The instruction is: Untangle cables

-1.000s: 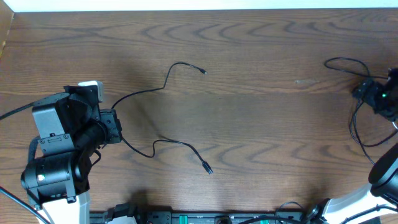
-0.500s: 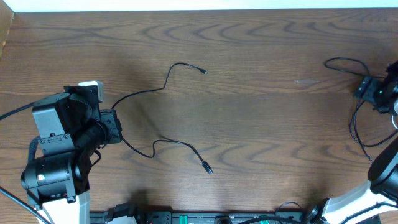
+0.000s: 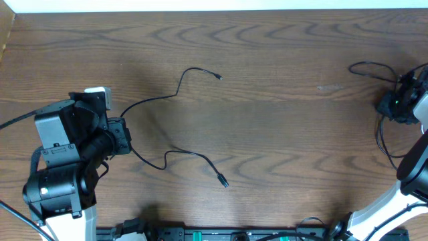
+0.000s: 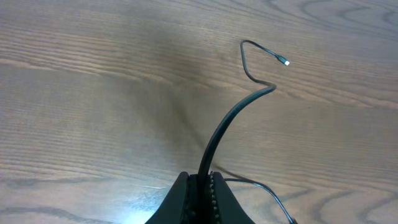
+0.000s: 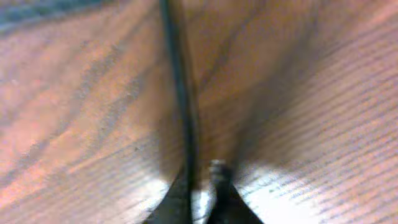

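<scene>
One thin black cable [image 3: 150, 102] lies across the table's left half, with one plug [image 3: 219, 77] at the back and another [image 3: 223, 181] toward the front. My left gripper [image 3: 124, 137] is shut on its middle. In the left wrist view the cable [image 4: 231, 115] rises from the closed left gripper [image 4: 202, 182] to the far plug [image 4: 285, 62]. A second black cable [image 3: 366, 65] loops at the far right. My right gripper [image 3: 394, 105] sits on it. The right wrist view is blurred: the cable [image 5: 181, 93] runs into the right gripper [image 5: 202, 174], whose jaws are closed on it.
The brown wooden table [image 3: 281, 120] ends at a pale strip along the back [image 3: 214, 5]. The left arm's bulky body [image 3: 60, 174] fills the front left corner. The right arm [image 3: 414, 181] stands at the front right, with the arms' bases and wiring [image 3: 221, 234] along the front edge.
My right gripper has shifted slightly left and down onto the right cable, and its jaws have gone from wide open to closed. The left arm and its cable have not moved.
</scene>
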You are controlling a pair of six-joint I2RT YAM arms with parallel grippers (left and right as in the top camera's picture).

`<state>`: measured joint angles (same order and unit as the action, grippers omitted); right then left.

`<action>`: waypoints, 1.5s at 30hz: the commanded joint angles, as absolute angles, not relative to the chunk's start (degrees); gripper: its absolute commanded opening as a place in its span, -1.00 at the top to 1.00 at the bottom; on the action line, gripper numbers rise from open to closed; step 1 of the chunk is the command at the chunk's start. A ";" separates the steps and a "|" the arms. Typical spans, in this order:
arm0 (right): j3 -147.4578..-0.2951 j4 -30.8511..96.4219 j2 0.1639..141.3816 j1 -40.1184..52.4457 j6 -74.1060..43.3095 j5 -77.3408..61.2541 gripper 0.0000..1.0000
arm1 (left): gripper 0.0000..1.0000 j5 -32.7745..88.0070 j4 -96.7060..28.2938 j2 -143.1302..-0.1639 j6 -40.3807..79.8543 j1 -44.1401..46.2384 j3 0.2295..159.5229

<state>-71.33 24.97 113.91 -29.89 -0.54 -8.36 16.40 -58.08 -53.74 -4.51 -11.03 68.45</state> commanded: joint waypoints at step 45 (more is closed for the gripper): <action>-97.67 33.30 106.37 -42.78 -6.83 -24.84 -0.98 | 0.86 17.32 -58.24 -53.54 -4.25 -10.94 68.49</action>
<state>-97.47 32.60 109.73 -45.74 -11.88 -21.52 16.60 -58.15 -53.74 -4.51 -11.03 68.45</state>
